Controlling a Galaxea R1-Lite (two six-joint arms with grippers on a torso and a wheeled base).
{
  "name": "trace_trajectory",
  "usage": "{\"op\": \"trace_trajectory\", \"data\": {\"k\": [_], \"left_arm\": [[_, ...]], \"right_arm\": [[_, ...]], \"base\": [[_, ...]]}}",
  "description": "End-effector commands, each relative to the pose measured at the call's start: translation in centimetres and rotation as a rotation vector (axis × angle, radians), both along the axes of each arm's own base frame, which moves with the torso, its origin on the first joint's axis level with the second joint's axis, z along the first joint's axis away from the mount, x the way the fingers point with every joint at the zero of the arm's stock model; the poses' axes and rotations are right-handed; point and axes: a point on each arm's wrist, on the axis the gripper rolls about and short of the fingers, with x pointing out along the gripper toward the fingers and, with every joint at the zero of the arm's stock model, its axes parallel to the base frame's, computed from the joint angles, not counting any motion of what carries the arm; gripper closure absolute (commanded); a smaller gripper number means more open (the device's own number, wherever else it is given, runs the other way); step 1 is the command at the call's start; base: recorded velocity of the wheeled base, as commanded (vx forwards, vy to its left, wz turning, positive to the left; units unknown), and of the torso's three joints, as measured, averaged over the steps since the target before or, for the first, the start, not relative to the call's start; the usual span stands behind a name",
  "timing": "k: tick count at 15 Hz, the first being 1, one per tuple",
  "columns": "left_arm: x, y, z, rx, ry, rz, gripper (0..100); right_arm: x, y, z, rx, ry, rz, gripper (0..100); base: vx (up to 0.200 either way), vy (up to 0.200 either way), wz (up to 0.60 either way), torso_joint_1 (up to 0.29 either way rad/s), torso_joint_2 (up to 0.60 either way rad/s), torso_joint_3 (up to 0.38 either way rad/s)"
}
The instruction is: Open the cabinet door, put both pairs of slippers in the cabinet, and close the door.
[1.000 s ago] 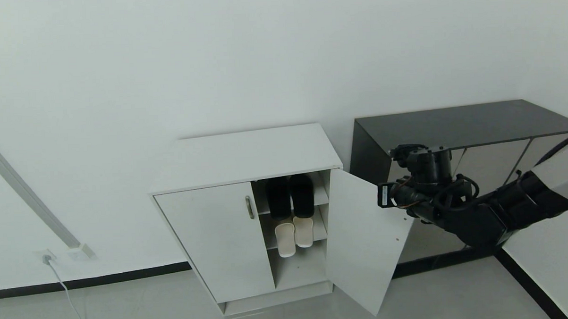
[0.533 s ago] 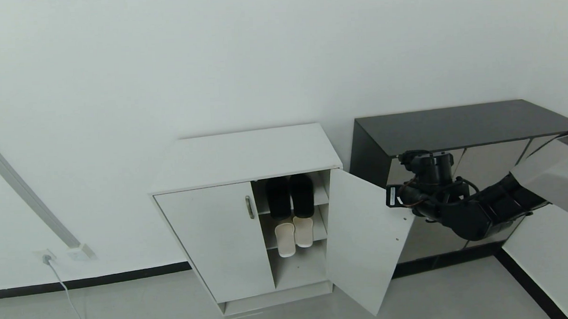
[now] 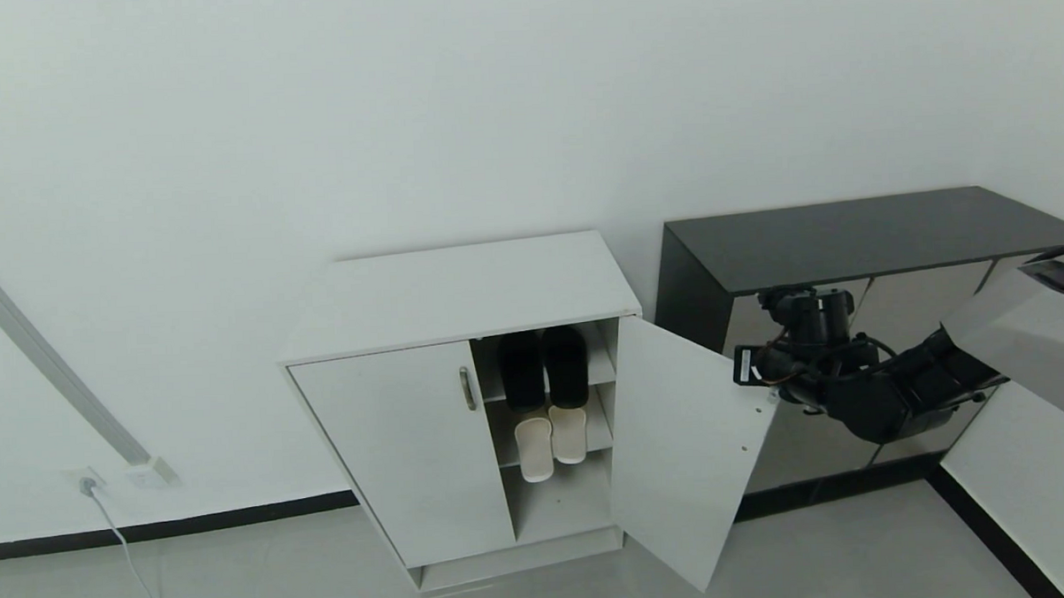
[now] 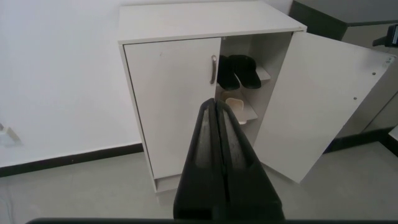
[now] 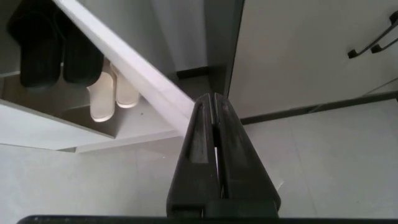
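The white cabinet (image 3: 452, 293) stands against the wall with its left door (image 3: 404, 445) closed and its right door (image 3: 679, 453) swung open. Black slippers (image 3: 543, 365) lie on the upper shelf, cream slippers (image 3: 552, 438) on the shelf below. My right gripper (image 3: 751, 369) is shut and empty, at the outer side of the open door near its free edge. From the right wrist, the right gripper (image 5: 215, 102) tips sit at the door's edge (image 5: 124, 62). My left gripper (image 4: 216, 106) is shut and empty, held back in front of the cabinet (image 4: 205, 22).
A black sideboard (image 3: 848, 230) with glossy fronts stands right of the cabinet, close behind the open door. A white side wall fills the lower right. A wall socket with a cable (image 3: 87, 483) is at the left. Grey floor lies before the cabinet.
My right arm has drawn back to the right and slightly down, away from the door's outer face. The door and slippers stay about where they were.
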Motion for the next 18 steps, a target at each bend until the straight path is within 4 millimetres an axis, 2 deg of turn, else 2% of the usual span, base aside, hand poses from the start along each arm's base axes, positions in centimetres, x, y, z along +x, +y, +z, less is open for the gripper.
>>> {"op": "trace_trajectory", "data": {"k": [1, 7, 10, 15, 16, 18], "left_arm": [[0.0, 0.0, 0.0, 0.0, 0.0, 0.0, 100], [0.0, 0.0, 0.0, -0.001, 0.0, 0.0, 100], [0.0, 0.0, 0.0, 0.0, 0.0, 0.0, 100], [0.0, 0.0, 0.0, -0.001, 0.0, 0.0, 100], [0.0, 0.0, 0.0, -0.001, 0.0, 0.0, 100], [0.0, 0.0, 0.0, -0.001, 0.0, 0.0, 100]], "right_arm": [[0.2, -0.2, -0.4, -0.003, 0.007, -0.006, 100], [0.1, 0.0, -0.8, -0.01, 0.023, -0.002, 100], [-0.6, 0.9, -0.9, -0.015, 0.036, 0.023, 100], [-3.2, 3.4, -0.2, -0.021, 0.047, 0.1, 100], [-4.7, 4.9, 0.0, -0.027, 0.053, 0.145, 100], [-6.5, 6.5, 0.4, -0.03, 0.055, 0.2, 100]], "base": [[0.0, 0.0, 0.0, 0.0, 0.0, 0.0], [0.0, 0.0, 0.0, 0.0, 0.0, 0.0], [0.0, 0.0, 0.0, 0.0, 0.0, 0.0], [0.0, 0.0, 0.0, 0.0, 0.0, 0.0], [0.0, 0.0, 0.0, 0.0, 0.0, 0.0], [0.0, 0.0, 0.0, 0.0, 0.0, 0.0]]}}
